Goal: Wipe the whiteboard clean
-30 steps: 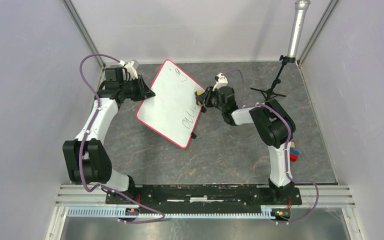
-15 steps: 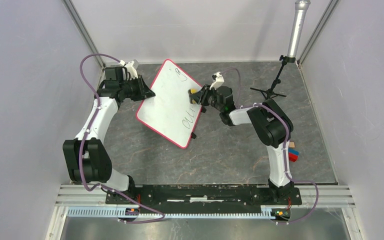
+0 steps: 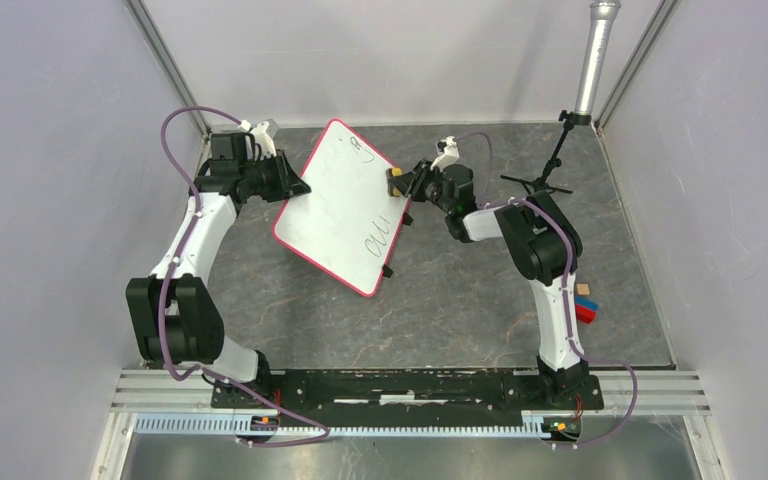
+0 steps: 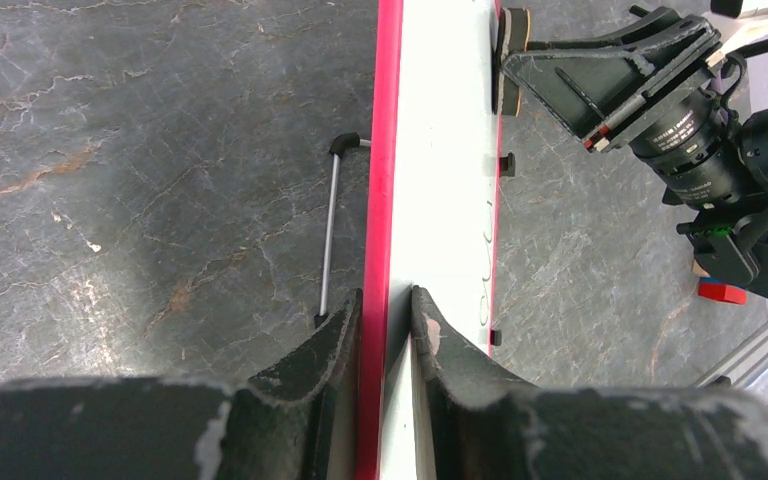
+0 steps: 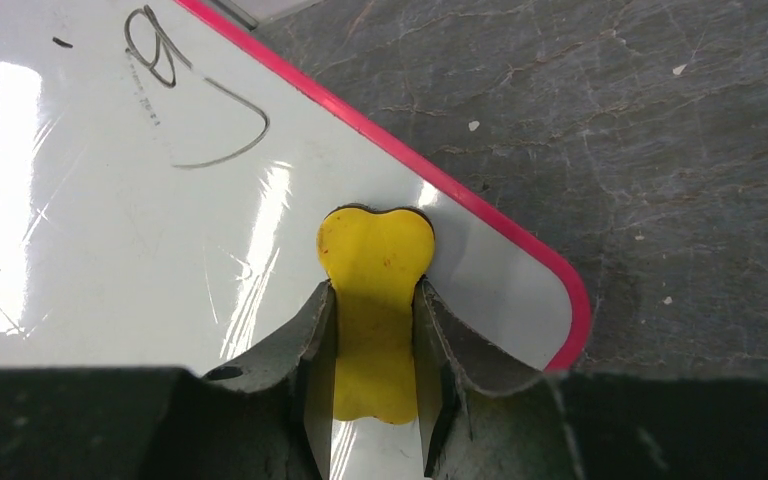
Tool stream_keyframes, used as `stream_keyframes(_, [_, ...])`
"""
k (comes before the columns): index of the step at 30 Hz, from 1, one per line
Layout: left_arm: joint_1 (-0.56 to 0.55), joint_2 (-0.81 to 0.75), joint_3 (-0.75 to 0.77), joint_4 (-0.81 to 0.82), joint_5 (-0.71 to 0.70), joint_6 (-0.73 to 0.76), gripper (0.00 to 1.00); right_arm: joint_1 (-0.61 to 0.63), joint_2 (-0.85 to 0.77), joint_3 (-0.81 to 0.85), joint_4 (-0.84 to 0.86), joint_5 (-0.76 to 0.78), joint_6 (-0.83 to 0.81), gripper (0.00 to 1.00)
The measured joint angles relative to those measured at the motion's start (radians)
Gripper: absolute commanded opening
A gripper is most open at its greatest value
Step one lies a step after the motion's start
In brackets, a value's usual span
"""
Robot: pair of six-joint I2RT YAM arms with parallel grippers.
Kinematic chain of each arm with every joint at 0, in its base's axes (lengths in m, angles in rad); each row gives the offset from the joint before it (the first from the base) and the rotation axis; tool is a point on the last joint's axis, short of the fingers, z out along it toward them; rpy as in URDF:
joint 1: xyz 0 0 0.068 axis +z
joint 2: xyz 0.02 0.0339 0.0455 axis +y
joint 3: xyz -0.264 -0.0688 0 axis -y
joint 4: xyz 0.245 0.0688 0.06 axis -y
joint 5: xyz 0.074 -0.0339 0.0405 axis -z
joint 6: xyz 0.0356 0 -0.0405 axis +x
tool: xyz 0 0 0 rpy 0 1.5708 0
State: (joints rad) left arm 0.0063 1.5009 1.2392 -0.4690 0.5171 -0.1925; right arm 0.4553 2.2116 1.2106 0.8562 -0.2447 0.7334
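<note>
Whiteboard, held at one edge, eraser applied

One whiteboard (image 3: pixel 335 215), set diagonally at the far middle of the grey stone-patterned table (image 3: pixel 460 310). The left gripper (image 4: pixel 387 300) is clamped onto its red rim (image 4: pixel 388 150) at the left edge. The right gripper (image 5: pixel 375 288) is closed around a yellow eraser (image 5: pixel 375 250), which is set against the board face near the rounded far-right corner, just inside the rim. Dark handwriting: a loop and a curve (image 5: pixel 160 60) by the far corner, and a further scribble (image 3: pixel 380 240) along the right edge
</note>
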Motion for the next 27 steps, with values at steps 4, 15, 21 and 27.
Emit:
stream_keyframes(4, [0.0,0.0,0.0,0.0,0.001,0.0,0.02,0.008,-0.027,-0.087,0.045,0.002,0.005,0.33])
stream_keyframes(15, [-0.003,0.0,0.003,-0.004,0.001,0.0,0.02,-0.008,-0.005,0.013,-0.032,-0.03,-0.005,0.33])
stream_keyframes(21, [-0.003,0.002,0.004,-0.005,0.001,0.001,0.02,-0.046,0.06,0.108,-0.052,-0.066,0.014,0.33])
stream_keyframes(27, [-0.003,0.006,0.006,-0.006,0.001,0.001,0.02,-0.048,0.072,0.097,-0.02,-0.065,0.039,0.33])
